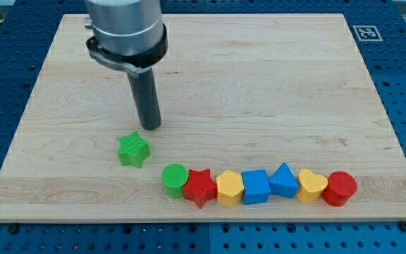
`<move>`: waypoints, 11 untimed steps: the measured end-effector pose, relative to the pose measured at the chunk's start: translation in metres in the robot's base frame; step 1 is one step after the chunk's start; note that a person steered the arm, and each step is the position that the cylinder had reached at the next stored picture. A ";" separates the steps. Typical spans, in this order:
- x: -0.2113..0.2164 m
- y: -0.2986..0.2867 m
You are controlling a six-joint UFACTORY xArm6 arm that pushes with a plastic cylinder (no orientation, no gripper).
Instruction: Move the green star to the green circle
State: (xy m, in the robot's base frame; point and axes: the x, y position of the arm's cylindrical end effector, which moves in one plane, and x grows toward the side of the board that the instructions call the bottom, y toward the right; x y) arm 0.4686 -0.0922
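Note:
The green star [133,149] lies on the wooden board [259,85] at the lower left of centre. The green circle [175,177] sits just down and to the right of it, a small gap apart, at the left end of a row of blocks. My tip [151,125] stands just above and slightly right of the green star, close to its upper edge; I cannot tell if it touches.
To the right of the green circle runs a touching row: red star [200,187], yellow hexagon [229,188], blue cube [256,186], blue triangle [283,180], yellow heart [311,185], red cylinder [340,188]. A fiducial tag [366,32] marks the board's top right corner.

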 end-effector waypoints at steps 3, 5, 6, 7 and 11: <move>0.028 -0.005; 0.052 -0.006; 0.063 -0.009; 0.075 -0.014; 0.053 -0.097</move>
State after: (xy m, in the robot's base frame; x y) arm 0.5216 -0.1890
